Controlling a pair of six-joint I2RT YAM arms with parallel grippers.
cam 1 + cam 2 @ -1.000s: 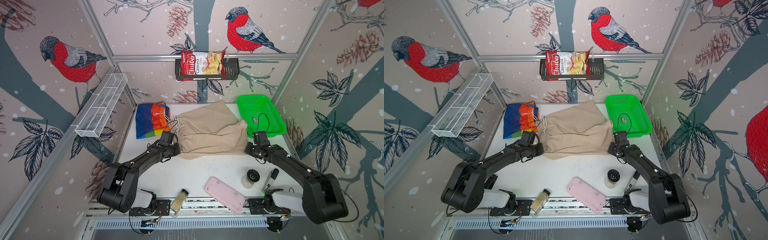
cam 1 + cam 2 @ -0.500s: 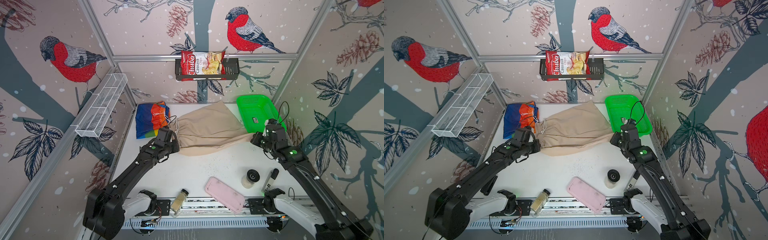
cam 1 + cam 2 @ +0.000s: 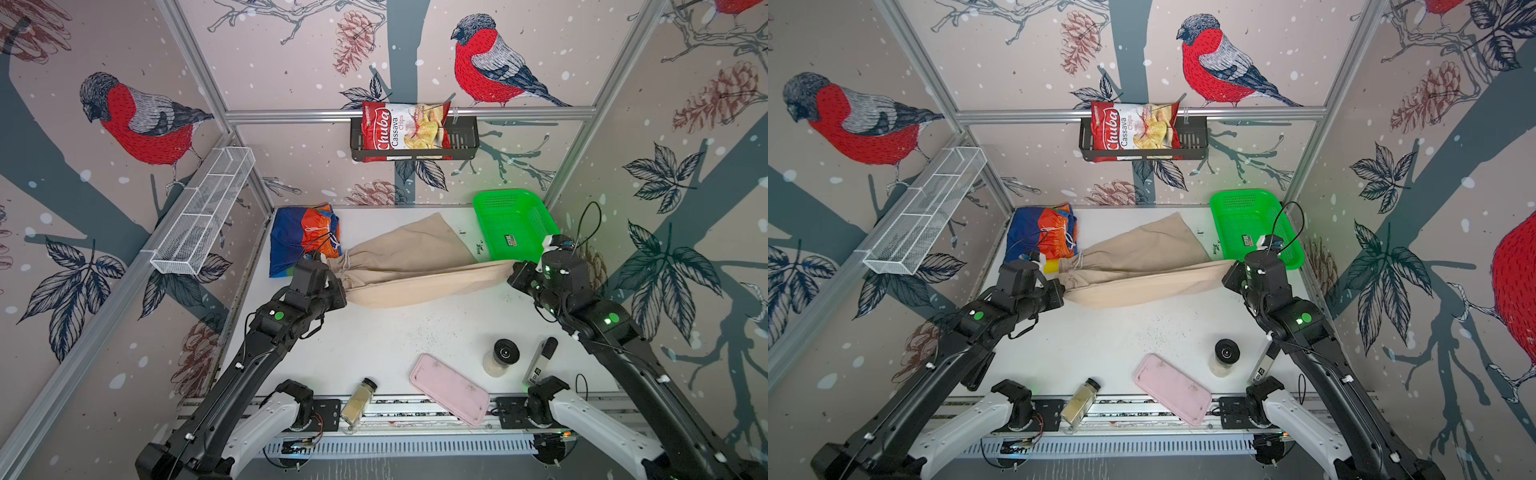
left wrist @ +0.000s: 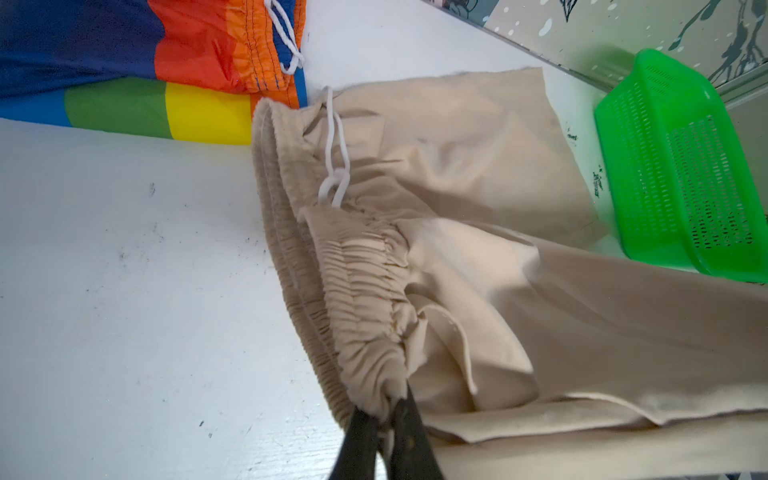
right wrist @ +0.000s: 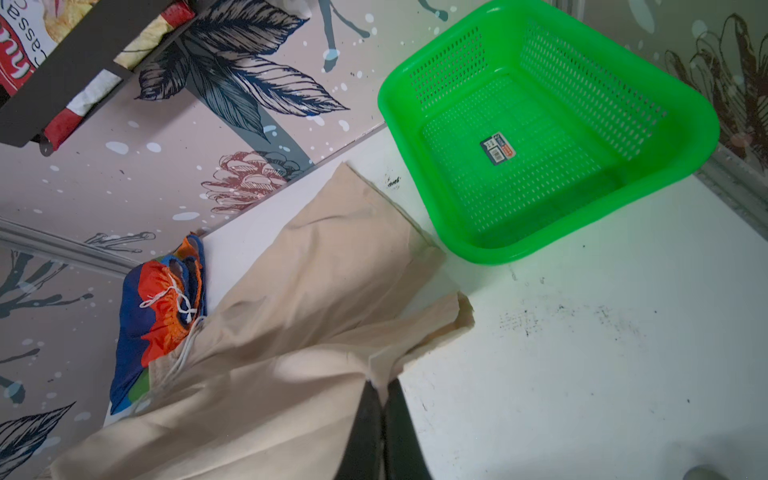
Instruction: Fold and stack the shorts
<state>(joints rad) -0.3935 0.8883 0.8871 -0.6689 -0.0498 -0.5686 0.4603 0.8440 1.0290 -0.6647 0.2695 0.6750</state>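
Left claw (image 4: 386, 405) pinches the beige shorts (image 3: 415, 270) by the waistband (image 4: 361, 291), right claw (image 5: 381, 384) maybe just nips the hem (image 5: 419, 345), so tension between them could pop it loose.

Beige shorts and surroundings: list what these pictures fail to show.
- beige shorts: waistband corner, both top views, hidden behind the left arm.
- left end effector: fingertips buried in waistband gathers, left wrist view.
- right end effector: finger bases cut off by the right wrist picture's edge.
- green basket label: print too small, every view.
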